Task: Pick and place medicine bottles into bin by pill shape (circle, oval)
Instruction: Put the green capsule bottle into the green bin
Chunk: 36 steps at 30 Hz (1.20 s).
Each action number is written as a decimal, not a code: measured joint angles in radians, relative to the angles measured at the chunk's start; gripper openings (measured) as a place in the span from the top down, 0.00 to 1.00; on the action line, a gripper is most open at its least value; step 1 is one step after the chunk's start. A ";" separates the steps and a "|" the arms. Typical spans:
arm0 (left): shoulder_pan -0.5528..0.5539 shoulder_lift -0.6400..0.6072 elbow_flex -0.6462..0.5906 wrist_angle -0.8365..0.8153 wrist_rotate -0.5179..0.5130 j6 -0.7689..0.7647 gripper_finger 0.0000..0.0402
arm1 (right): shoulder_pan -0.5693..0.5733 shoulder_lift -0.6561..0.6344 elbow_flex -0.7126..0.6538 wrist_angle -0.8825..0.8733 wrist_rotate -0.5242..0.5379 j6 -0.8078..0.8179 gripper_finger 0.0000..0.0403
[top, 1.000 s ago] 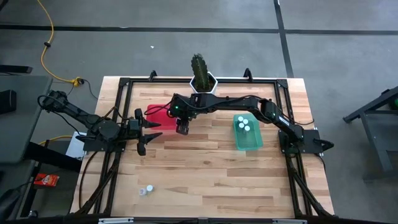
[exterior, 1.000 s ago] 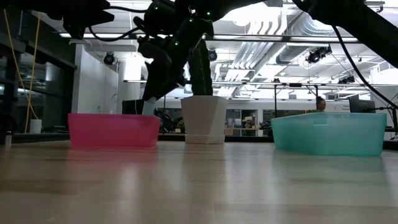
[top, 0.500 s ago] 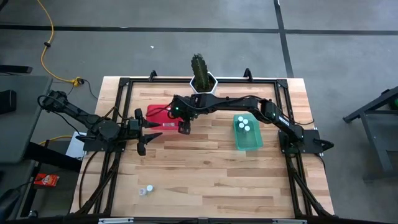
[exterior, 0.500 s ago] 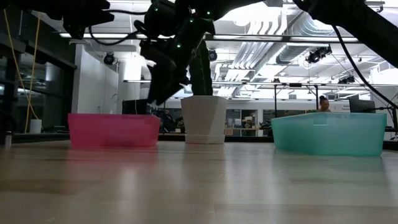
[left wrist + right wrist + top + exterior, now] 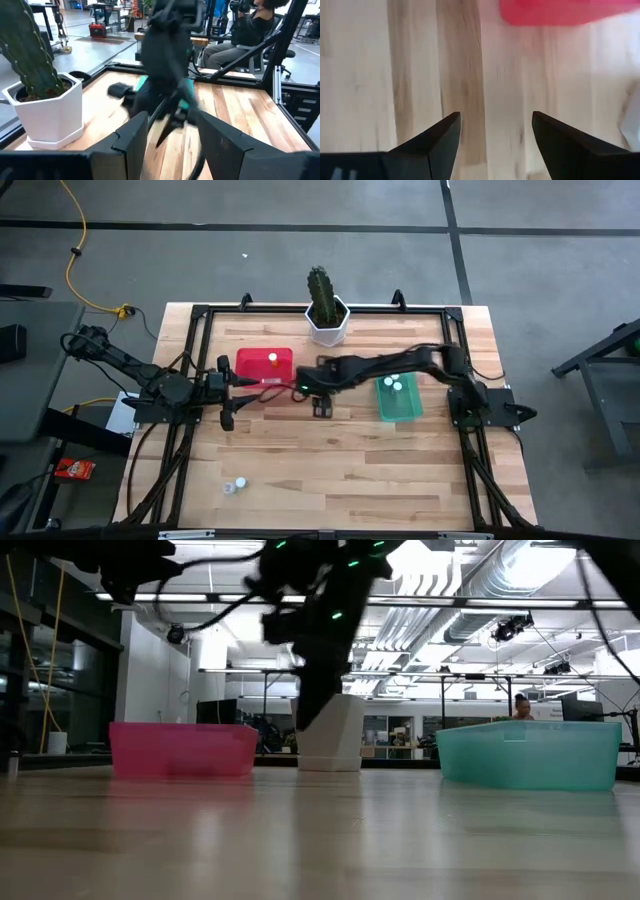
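A white-capped medicine bottle (image 5: 272, 359) stands in the red bin (image 5: 262, 374). Two more white caps (image 5: 392, 383) show in the teal bin (image 5: 400, 408). Two tiny bottles (image 5: 234, 485) stand on the table near its front left. My right gripper (image 5: 322, 409) hangs open and empty over bare wood between the two bins; its wrist view (image 5: 495, 135) shows only table, the red bin's edge (image 5: 565, 12) and part of the white pot. My left gripper (image 5: 248, 388) waits open at the red bin's left side, above the table.
A white hexagonal cactus pot (image 5: 327, 320) stands at the far edge, between the bins; it also shows in the left wrist view (image 5: 47, 112). A black frame (image 5: 190, 350) runs around the tabletop. Bare wood lies along the near half of the table (image 5: 350, 470).
My right gripper has swung from beside the red bin toward the table's right and near edge, now over bare wood between the bins. With the arm gone from over the red bin, a white-capped bottle shows inside it.
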 joint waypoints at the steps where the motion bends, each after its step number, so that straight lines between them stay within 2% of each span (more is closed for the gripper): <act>1: 0.000 0.000 0.000 0.001 0.000 0.002 0.59 | 0.009 -0.053 -0.070 0.048 0.010 0.021 0.40; 4: 0.000 0.000 0.000 0.005 0.000 0.005 0.59 | 0.043 -0.220 -0.283 0.231 0.019 0.096 0.40; 9: 0.000 0.009 0.000 0.021 -0.003 0.006 0.59 | 0.133 -0.455 -0.618 0.708 0.018 0.133 0.40; 13: 0.000 0.032 0.000 0.045 -0.005 0.008 0.59 | 0.192 -0.558 -0.805 1.049 0.012 0.088 0.40; 17: 0.000 0.066 -0.001 0.089 -0.007 0.023 0.59 | 0.225 -0.603 -0.905 1.273 0.015 0.018 0.40; 19: 0.000 0.084 -0.001 0.114 -0.007 0.048 0.59 | 0.231 -0.609 -0.925 1.327 0.013 -0.006 0.40; 36: 0.000 0.204 0.000 0.183 -0.007 0.067 0.59 | 0.228 -0.607 -0.928 1.308 0.016 0.020 0.40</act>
